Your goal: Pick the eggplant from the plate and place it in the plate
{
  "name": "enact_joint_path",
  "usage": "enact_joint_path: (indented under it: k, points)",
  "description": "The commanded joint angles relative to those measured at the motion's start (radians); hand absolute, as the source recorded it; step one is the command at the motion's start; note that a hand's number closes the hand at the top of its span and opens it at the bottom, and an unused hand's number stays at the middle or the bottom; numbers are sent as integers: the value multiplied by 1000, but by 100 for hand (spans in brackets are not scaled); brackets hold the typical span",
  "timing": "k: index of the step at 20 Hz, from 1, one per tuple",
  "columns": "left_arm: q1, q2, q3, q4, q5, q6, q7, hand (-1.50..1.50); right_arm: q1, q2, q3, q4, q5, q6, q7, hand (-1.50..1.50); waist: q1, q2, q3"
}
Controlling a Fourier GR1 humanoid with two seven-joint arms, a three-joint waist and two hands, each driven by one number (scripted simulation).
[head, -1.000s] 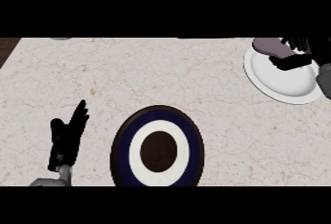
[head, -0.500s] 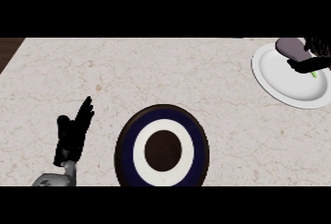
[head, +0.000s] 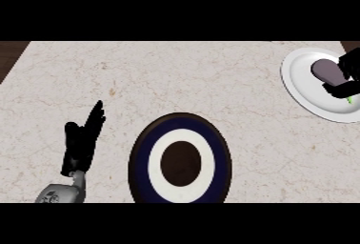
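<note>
Pale speckled stone counter (head: 211, 81), dark wooden strip (head: 10, 57) beyond its left corner.

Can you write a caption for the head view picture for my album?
Right hand curls around the eggplant on the white plate; the blue-ringed plate waits nearby.

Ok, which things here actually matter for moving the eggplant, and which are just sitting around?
Part of the job:
- eggplant, on the white plate
- right hand, curled round the eggplant
- dark blue ringed plate, nothing on it

Not in play:
- left hand, open and resting at lower left
- counter
</note>
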Motion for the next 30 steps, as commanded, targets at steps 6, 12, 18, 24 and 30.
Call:
enact_joint_path:
  k: [6, 12, 18, 24, 30]
  points:
    - [-23, -22, -14, 9, -20, 9, 6, 0, 16, -13, 41, 93, 56, 189, -98, -150, 10, 7, 2]
    - [40, -10, -8, -7, -13, -3, -23, 0, -14, -21, -91, 68, -75, 282, -262, -150, 8, 1, 3]
    - [59, -10, -14, -16, -17, -7, -25, 0, -14, -73, -315, 126, -301, 459, -310, -150, 1, 2, 3]
    - [7, 22, 19, -35, -5, -23, 21, 0, 50, -138, -343, 133, -329, 615, -333, -150, 6, 4, 3]
    - [-2, -13, 4, -1, -16, -10, -1, 0, 89, -102, -344, 82, -331, 640, -365, -150, 7, 8, 4]
